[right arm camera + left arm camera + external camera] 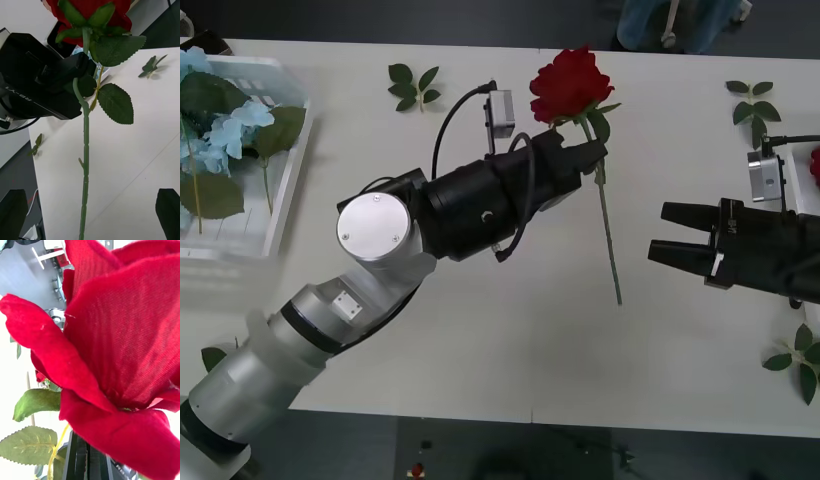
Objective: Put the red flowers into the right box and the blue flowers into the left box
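Observation:
My left gripper [596, 152] is shut on the stem of a red flower [570, 84] just under its bloom, holding it above the middle of the table. Its stem [610, 240] hangs toward the front. My right gripper [658, 232] stands open just right of the stem, level with its lower half. In the right wrist view the stem [85, 150] runs between the open right gripper [90, 191], with the left gripper [48, 84] beyond it. The bloom [123, 333] looms close in the left wrist view. Blue flowers [225, 130] lie in the left box [280, 205]. The right box is mostly out of view.
Loose green leaf sprigs lie at the back left [415, 87], back right [753, 105], front right [800, 365] and front left [215, 357]. A sliver of another red bloom [815, 165] shows at the right edge. The table's front edge runs close below the arms.

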{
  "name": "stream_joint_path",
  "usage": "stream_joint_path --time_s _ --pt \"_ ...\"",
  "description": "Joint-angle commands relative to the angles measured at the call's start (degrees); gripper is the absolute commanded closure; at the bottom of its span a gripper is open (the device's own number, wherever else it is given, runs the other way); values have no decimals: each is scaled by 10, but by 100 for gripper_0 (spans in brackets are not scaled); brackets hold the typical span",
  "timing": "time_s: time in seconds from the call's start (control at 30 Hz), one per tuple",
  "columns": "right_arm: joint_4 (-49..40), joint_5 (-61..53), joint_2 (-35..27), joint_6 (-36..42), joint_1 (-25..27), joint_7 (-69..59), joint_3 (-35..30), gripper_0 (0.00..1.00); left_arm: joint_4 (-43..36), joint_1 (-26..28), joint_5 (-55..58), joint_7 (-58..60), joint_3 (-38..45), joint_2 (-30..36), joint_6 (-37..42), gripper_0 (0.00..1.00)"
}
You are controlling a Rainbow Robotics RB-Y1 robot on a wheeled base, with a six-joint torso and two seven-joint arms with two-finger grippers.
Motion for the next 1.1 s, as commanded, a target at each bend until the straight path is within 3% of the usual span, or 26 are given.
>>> stream_joint_path --time_s 0.03,0.57,0.6,0.63,0.67,0.7,1.1 --pt "-17 -1 -5 -28 -24 7 33 0 -25 -21 7 10 -14 -18 -22 100" --pt "24 25 32 -65 -72 7 90 0 -24 -32 -8 12 -28 -56 -39 100" --pt "24 25 31 -65 -72 7 90 30 -24 -32 -8 12 -27 -57 -39 100" --pt "24 26 32 -65 -72 7 90 46 -24 -32 -8 12 -27 -58 -39 100" --pt "24 25 31 -64 -72 7 90 88 -24 -32 -9 12 -28 -58 -39 100" --pt "24 25 32 -64 -72 7 90 100 -24 -32 -9 12 -27 -59 -39 100" --pt "24 25 31 -62 -74 7 90 100 -13 -33 -20 12 -28 -64 -39 100"
